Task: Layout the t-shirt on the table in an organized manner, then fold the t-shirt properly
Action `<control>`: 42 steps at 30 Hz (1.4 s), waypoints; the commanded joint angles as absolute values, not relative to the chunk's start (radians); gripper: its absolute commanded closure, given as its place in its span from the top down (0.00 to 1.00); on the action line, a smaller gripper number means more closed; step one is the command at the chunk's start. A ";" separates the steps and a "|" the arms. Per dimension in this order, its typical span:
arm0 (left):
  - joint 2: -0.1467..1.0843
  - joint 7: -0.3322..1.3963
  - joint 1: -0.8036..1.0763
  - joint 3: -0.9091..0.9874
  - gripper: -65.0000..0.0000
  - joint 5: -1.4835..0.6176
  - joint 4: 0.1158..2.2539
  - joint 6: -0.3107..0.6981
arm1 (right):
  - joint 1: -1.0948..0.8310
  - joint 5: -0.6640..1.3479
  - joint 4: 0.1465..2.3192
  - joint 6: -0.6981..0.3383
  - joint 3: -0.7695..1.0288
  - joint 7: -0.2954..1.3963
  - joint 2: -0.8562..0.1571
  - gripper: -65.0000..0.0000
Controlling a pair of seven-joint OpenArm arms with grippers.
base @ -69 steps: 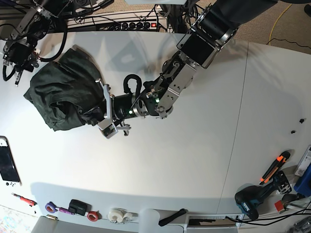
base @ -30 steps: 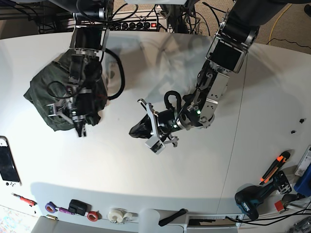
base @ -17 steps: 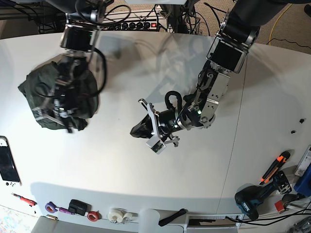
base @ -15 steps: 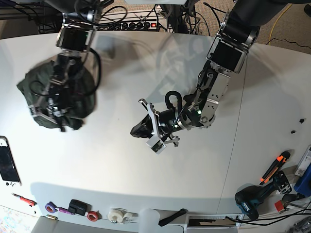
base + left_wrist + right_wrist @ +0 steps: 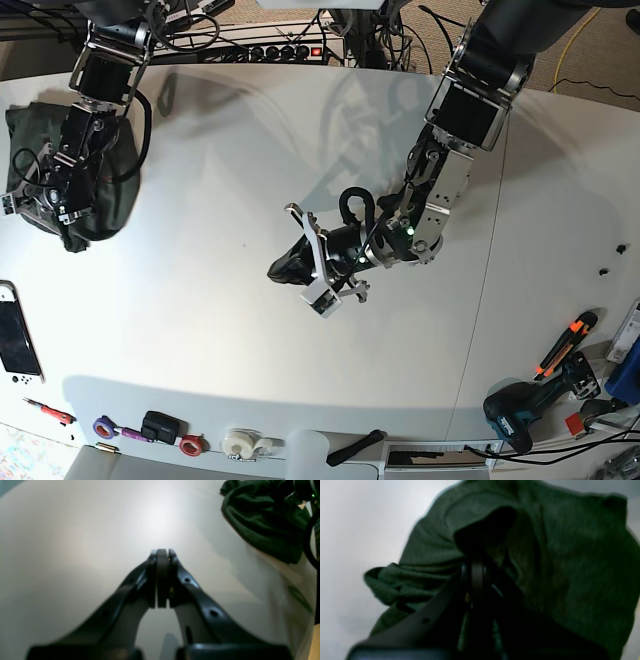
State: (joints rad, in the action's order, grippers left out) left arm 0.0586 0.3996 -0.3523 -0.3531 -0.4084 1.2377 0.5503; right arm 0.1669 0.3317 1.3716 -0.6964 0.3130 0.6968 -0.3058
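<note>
The dark green t-shirt [image 5: 50, 150] lies bunched in a heap at the far left of the white table [image 5: 200, 340]. My right gripper [image 5: 55, 212] is over the heap. In the right wrist view the gripper [image 5: 476, 563] is shut with a fold of the t-shirt [image 5: 557, 555] draped over its tips. My left gripper [image 5: 278, 268] is shut and empty, low over the middle of the table and far from the shirt. In the left wrist view the gripper [image 5: 162, 553] is shut over bare table [image 5: 75, 530], with the t-shirt [image 5: 262, 520] at the top right.
A smartphone lies at the left edge. Tape rolls [image 5: 240, 442] and small tools line the front edge. A drill [image 5: 525, 410] and an orange cutter [image 5: 565, 345] sit front right. A power strip [image 5: 290, 50] runs along the back.
My right arm has dragged the bunched t-shirt leftward to the table's left edge. My left gripper left the shirt, moved to the table's middle, then stayed still.
</note>
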 commanded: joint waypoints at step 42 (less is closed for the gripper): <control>0.355 0.228 0.235 -0.216 0.00 -0.427 2.027 0.698 | -0.382 0.767 2.286 -0.698 0.924 1.008 -0.326 0.00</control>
State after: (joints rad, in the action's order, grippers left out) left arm 0.3511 0.2565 0.2451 -0.2199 -0.4072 2.0098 0.6964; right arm -0.3847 0.7704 2.2719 -0.6975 0.9241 1.0142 -0.3099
